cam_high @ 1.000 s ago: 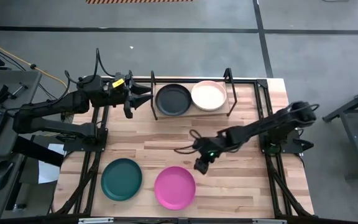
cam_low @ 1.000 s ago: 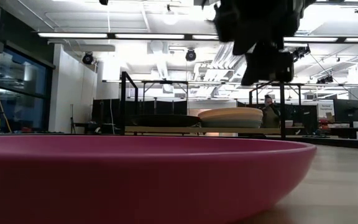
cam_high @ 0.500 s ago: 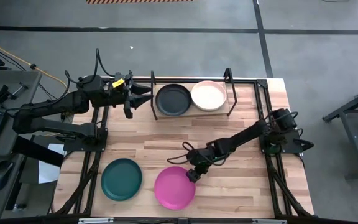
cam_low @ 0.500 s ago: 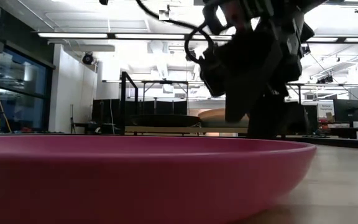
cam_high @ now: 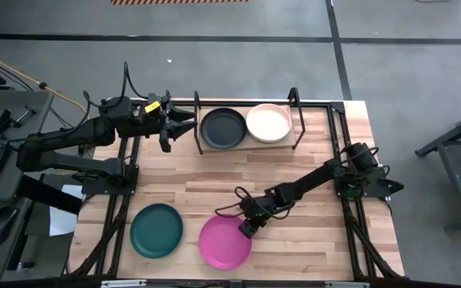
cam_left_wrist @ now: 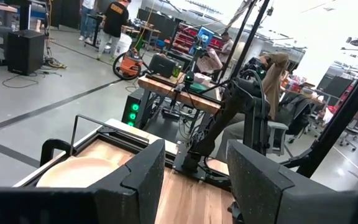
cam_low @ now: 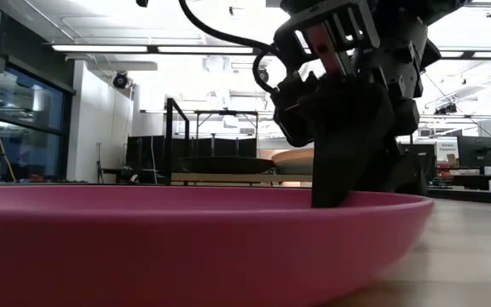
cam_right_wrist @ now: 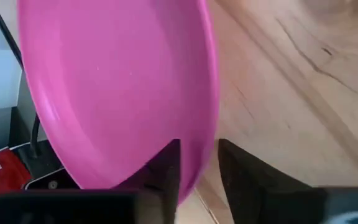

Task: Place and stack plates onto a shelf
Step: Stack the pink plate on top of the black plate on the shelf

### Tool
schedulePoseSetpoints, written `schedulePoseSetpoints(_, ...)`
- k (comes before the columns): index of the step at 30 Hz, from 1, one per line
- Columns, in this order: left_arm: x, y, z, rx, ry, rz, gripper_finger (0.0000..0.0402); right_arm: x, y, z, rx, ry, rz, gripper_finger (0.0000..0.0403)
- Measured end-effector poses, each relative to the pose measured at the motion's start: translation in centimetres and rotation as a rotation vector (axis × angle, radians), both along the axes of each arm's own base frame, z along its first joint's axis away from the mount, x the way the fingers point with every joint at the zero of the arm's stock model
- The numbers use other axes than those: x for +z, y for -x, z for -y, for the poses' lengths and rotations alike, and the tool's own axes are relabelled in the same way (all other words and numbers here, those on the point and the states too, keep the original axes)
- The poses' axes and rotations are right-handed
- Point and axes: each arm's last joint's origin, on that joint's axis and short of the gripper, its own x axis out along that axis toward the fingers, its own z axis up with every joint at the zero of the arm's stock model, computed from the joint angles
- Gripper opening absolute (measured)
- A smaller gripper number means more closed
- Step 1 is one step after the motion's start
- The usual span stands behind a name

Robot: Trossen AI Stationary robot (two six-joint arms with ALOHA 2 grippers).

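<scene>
1. The right claw (cam_high: 247, 227) is sitting low at the edge of the magenta plate (cam_high: 224, 242); in the right wrist view one finger (cam_right_wrist: 165, 169) is inside the rim and the other is outside it; the fingers are a little apart with the rim between them, and I cannot tell if they are pinching it yet.
2. The magenta plate is lying flat on the desk (cam_high: 214, 178), near the front, just beside the dark teal plate (cam_high: 156, 230); the two are not touching.
3. The black plate (cam_high: 222, 128) and the pale pink plate (cam_high: 268, 122) are sitting side by side on the shelf (cam_high: 245, 145) at the back of the desk.
4. The left claw (cam_high: 184, 122) is waiting just beside the shelf, at the end by the black plate, with its fingers partly open and holding nothing.
5. What could go wrong: the claw is only catching a thin bit of rim, so the plate could be slipping out when it goes up; the plate could be tipping and hanging down, since it is being held at one side only; the hanging plate could be bumping the shelf posts on the way in; a push that is too low could be sliding the plate toward the teal one.
</scene>
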Motion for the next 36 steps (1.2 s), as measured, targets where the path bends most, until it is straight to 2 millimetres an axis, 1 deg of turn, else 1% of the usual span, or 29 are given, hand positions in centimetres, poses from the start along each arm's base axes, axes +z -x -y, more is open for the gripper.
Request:
schedulePoseSetpoints(3,0.1,0.0,0.0,0.000,-0.001,0.005,0.0160,0.3,0.0,0.0,0.003,-0.010,0.011,0.0031)
schedulePoseSetpoints(5,0.2,0.2,0.0,0.001,-0.004,0.016,0.0160,1.2,-0.1,0.3,0.025,-0.025,0.036,0.0009)
schedulePoseSetpoints(9,0.6,0.9,0.1,0.004,-0.034,0.036,0.0160,4.3,0.7,1.5,0.098,-0.015,0.100,0.0012)
schedulePoseSetpoints(12,1.0,1.4,0.2,0.015,-0.074,0.049,0.0160,7.1,1.9,3.0,0.150,0.044,0.134,0.0003)
schedulePoseSetpoints(15,1.2,1.9,0.3,0.036,-0.092,0.062,0.0160,9.7,4.0,4.5,0.223,0.128,0.139,0.0004)
schedulePoseSetpoints(18,1.5,2.5,0.3,0.070,-0.094,0.080,0.0160,11.1,6.6,5.8,0.220,0.206,0.111,0.0002)
schedulePoseSetpoints(20,1.6,2.8,0.3,0.088,-0.094,0.089,0.0160,11.2,8.3,6.6,0.177,0.229,0.097,0.0001)
schedulePoseSetpoints(23,1.8,3.1,0.3,0.117,-0.094,0.096,0.0160,9.8,10.8,7.3,0.051,0.211,0.069,0.0001)
schedulePoseSetpoints(25,1.8,3.2,0.2,0.137,-0.093,0.101,0.0160,8.6,11.9,7.7,-0.088,0.170,0.084,0.0001)
schedulePoseSetpoints(27,1.8,3.2,0.2,0.154,-0.092,0.100,0.0160,7.3,12.6,8.0,-0.263,0.095,0.115,0.0000)
schedulePoseSetpoints(29,1.8,3.2,0.2,0.167,-0.091,0.101,0.0160,6.5,12.5,8.2,-0.435,0.031,0.184,0.0000)
schedulePoseSetpoints(32,1.8,3.2,0.1,0.171,-0.091,0.102,0.0160,6.8,11.7,8.8,-0.611,0.038,0.301,0.0000)
schedulePoseSetpoints(34,1.8,3.2,0.1,0.171,-0.091,0.102,0.0160,7.0,11.1,9.7,-0.693,0.080,0.295,0.0000)
schedulePoseSetpoints(36,1.9,3.2,0.1,0.175,-0.090,0.103,0.0160,7.7,10.2,11.0,-0.777,0.133,0.288,0.0000)
